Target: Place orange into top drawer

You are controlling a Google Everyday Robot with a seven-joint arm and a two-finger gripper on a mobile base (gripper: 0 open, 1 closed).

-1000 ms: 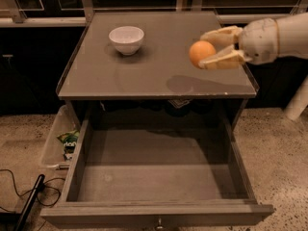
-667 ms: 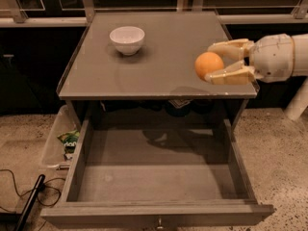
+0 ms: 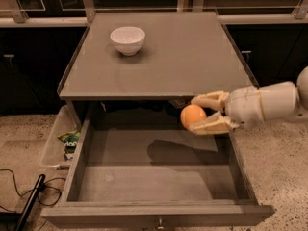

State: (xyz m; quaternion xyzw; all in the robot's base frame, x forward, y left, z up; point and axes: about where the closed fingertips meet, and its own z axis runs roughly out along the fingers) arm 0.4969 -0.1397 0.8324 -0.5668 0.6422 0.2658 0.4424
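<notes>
Gripper (image 3: 196, 114) jaws clamp orange (image 3: 190, 117), centre-right, over drawer (image 3: 144, 182) rear right. Risk: dropped from this height it may bounce out; lower jaw could clip the drawer's right wall.

Smooth plastic jaws over matt wooden top drawer (image 3: 144, 183); matt orange (image 3: 191, 115)

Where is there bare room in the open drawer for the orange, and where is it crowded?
The top drawer floor is bare from wall to wall. Only its back right corner is crowded, where the tool, shut on the orange, hangs.
</notes>
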